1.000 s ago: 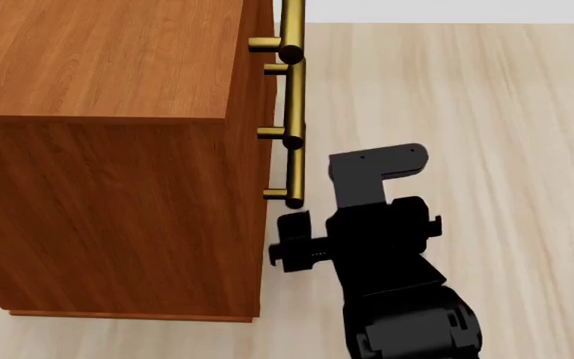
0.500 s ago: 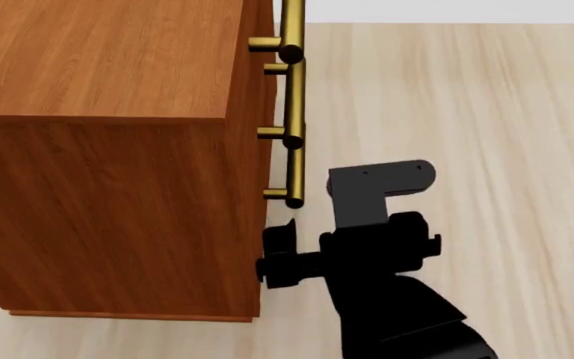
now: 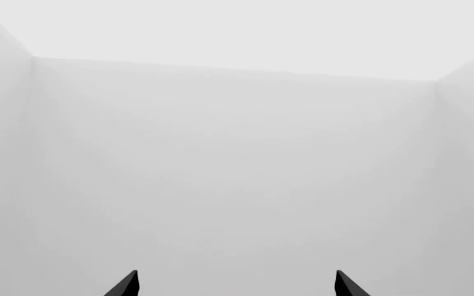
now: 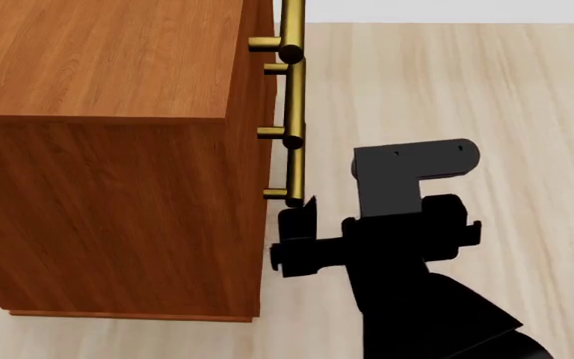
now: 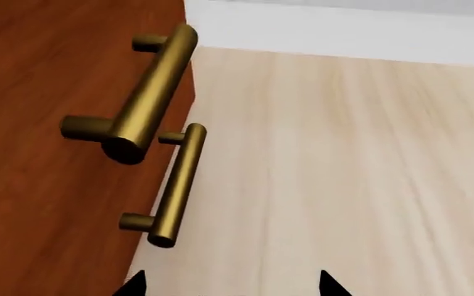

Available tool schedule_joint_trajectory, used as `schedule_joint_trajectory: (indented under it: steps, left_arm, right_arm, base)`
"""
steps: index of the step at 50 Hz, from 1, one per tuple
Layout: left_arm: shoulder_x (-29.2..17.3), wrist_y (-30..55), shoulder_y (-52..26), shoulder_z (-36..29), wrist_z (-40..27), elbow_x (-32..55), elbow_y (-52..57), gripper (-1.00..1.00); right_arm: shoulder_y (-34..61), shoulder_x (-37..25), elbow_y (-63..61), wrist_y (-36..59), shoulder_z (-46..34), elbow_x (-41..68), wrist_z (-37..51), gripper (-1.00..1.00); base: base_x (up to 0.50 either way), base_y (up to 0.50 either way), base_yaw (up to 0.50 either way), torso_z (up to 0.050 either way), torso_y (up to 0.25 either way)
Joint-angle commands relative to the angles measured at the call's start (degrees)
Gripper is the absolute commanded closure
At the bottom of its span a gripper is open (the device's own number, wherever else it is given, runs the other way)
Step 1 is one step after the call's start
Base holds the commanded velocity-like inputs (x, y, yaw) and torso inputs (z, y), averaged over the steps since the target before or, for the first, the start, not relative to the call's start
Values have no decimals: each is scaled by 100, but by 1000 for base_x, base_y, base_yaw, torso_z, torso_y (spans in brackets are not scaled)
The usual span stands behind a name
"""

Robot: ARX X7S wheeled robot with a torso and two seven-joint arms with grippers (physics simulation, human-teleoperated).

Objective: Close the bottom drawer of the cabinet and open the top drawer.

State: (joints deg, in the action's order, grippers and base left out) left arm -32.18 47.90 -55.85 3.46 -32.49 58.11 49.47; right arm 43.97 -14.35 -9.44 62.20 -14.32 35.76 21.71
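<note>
Right gripper [image 4: 302, 235] has shifted up and right since half a second ago; its upper tip now sits just under the near end of the brass handle [image 4: 294, 168] on the cabinet [image 4: 107, 149], jaws apart and holding nothing. All drawer fronts look flush; which handle is the bottom drawer's, can't tell. Left gripper [image 3: 235, 285] faces blank wall, jaws apart.

Pale wood-plank floor [image 4: 466, 82], white baseboard [image 5: 344, 31], plain white walls [image 3: 237, 172]
</note>
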Motion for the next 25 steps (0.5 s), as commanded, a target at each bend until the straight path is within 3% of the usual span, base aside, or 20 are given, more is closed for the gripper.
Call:
schedule_joint_trajectory:
  steps: [1,25]
  left_arm:
    - [-46,-7,-28,73,-63,132,22,-100]
    - [-61,-5,-168,22,-165,264,27,-100]
  right_arm:
    - [-37,-273,-706,648,274,291,363,-100]
    - [414,-376,-1582,2010,1459,1168,1022,-100]
  base:
    - [0,0,0,0,0]
    - [0,0,0,0,0]
